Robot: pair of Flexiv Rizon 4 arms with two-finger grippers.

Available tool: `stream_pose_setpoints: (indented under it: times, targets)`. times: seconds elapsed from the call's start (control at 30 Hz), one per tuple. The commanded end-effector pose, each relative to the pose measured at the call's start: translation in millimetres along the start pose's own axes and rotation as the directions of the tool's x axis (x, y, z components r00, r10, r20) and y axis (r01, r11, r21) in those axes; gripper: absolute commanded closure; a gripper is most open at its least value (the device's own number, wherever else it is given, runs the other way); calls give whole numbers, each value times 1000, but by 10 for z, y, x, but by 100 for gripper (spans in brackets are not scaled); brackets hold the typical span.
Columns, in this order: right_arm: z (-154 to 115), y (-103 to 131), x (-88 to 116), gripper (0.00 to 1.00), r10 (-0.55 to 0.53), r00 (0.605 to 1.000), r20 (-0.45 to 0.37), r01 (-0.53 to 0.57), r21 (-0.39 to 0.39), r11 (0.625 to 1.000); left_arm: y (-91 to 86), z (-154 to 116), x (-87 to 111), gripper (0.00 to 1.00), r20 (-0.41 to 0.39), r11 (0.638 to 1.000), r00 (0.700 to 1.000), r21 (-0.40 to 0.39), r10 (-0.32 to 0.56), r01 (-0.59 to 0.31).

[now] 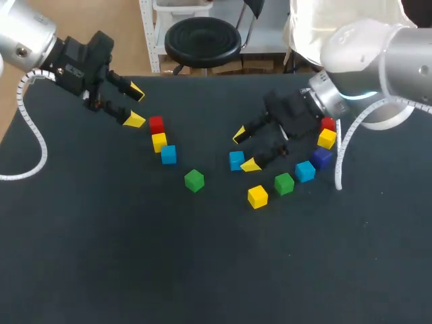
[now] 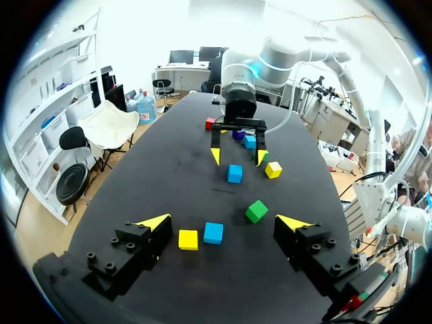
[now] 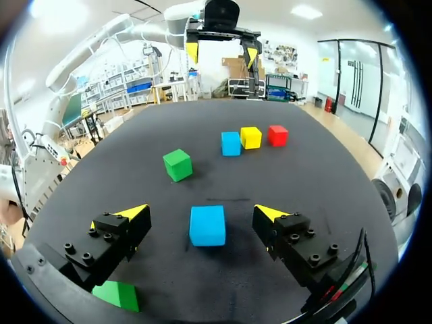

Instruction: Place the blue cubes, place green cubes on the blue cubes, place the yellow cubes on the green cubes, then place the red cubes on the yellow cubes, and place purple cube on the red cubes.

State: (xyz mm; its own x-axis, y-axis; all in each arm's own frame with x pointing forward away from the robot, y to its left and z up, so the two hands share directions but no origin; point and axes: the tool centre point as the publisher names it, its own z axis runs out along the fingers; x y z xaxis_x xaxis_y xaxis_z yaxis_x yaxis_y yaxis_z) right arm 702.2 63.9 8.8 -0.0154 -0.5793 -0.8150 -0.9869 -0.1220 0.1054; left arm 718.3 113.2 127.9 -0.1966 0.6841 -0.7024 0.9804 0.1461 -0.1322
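Note:
My right gripper (image 1: 245, 150) hangs open over the table's middle, and a blue cube (image 1: 236, 160) (image 3: 207, 225) lies between its spread fingers, untouched. In an arc from in front of it round to its right lie a yellow cube (image 1: 257, 196), a green cube (image 1: 284, 183), a blue cube (image 1: 305, 171), a purple cube (image 1: 321, 158), another yellow cube (image 1: 327, 138) and a red cube (image 1: 328, 123). My left gripper (image 1: 135, 104) (image 2: 224, 223) stands open and empty at the back left, beside a row of red (image 1: 156, 124), yellow (image 1: 159, 142) and blue (image 1: 169, 154) cubes. A lone green cube (image 1: 194, 180) (image 2: 256, 211) sits between the arms.
The black table (image 1: 135, 256) is bare across its whole front half. Its back edge runs just behind my left gripper. My right arm's white cable (image 1: 337, 162) hangs close to the purple and blue cubes.

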Motion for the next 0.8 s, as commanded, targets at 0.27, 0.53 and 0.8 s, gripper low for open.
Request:
stream_pose_setpoints:
  times: [0.27,0.53,0.8]
  targets:
    - [79,4,71,62,20,1000,-15,-20,18,1000,-7,1,9,0,3,1000,1000,-2,2,-2]
    - [12,139,30,100,28,998,-53,-21,117,993,-7,1,9,0,3,1000,1000,-2,2,-2]
    - [32,192,86,100,57,998,-39,-50,171,984,-7,1,9,0,3,1000,1000,-2,2,-2]
